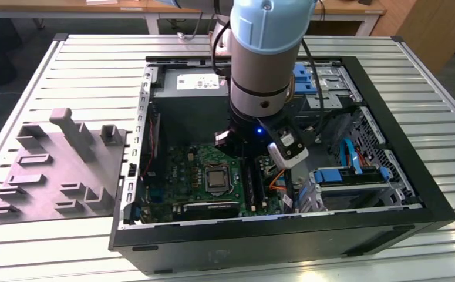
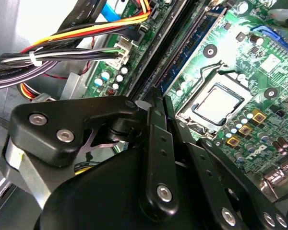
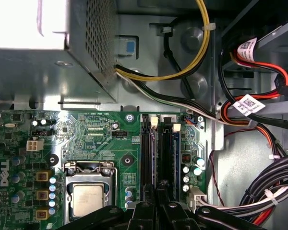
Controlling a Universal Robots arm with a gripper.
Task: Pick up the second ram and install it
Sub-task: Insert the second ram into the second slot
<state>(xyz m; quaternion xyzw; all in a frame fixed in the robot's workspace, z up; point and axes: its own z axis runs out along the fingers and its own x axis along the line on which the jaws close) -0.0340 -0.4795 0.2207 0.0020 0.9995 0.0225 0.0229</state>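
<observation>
Grey-and-pale-blue robot arm vertical inside the open black computer case, black claw pinched shut over the black slots along the green motherboard edge; can't tell if it grips the thin blue circuit-board RAM stick lying along a slot there; grey power-supply box in the case corner.

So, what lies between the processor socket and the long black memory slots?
Green motherboard carrying a small white label and two capacitors, in the first wrist view.
</observation>
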